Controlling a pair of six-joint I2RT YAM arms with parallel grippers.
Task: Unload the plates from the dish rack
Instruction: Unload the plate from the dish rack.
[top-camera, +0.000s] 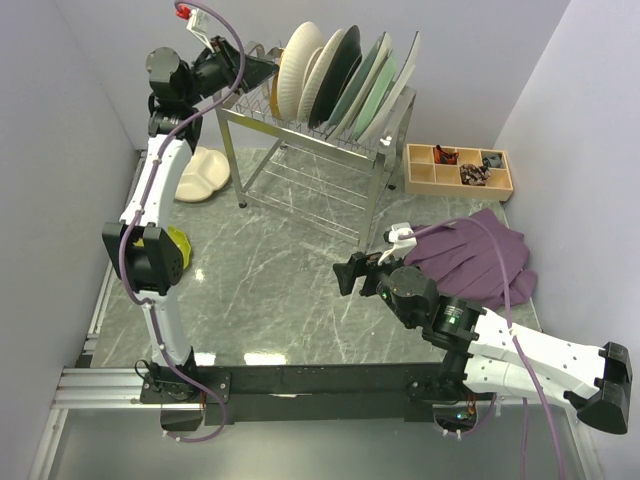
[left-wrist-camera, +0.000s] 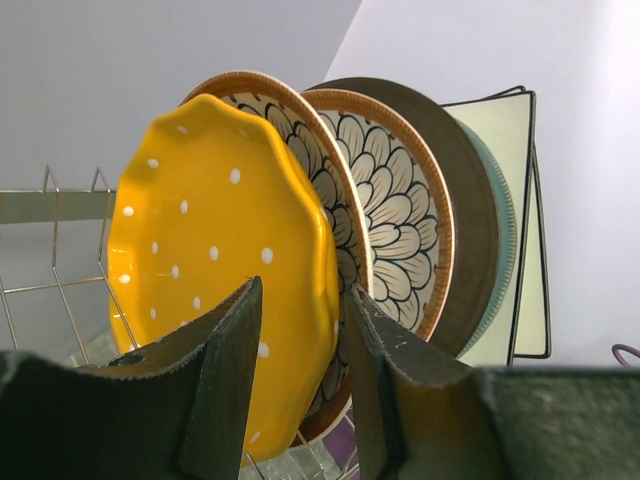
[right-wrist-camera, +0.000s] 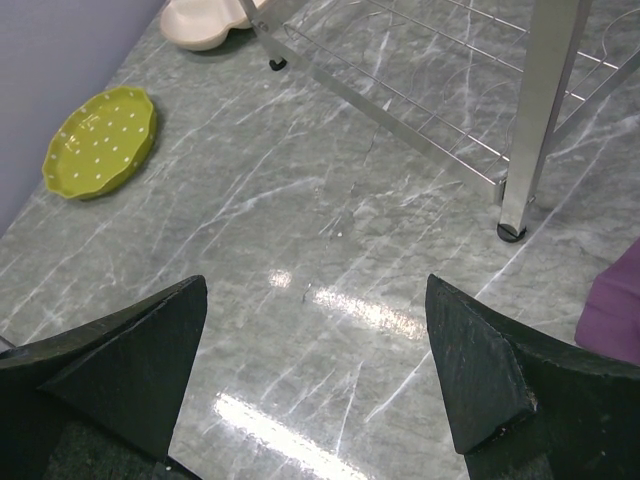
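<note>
Step in hand: grasping the yellow dotted plate (left-wrist-camera: 210, 260), upright in the dish rack (top-camera: 300, 128). The left gripper (left-wrist-camera: 305, 290) jaws straddle its rim, clamping uncertain; the right gripper (right-wrist-camera: 315, 285) jaws are apart. Next: clamp, lift clear.

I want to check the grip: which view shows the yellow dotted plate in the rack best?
The left wrist view: the yellow dotted plate shows large, its rim between the fingers of the left pincer. The top external view shows only an orange sliver behind the left arm. The right wrist view does not show it.
</note>
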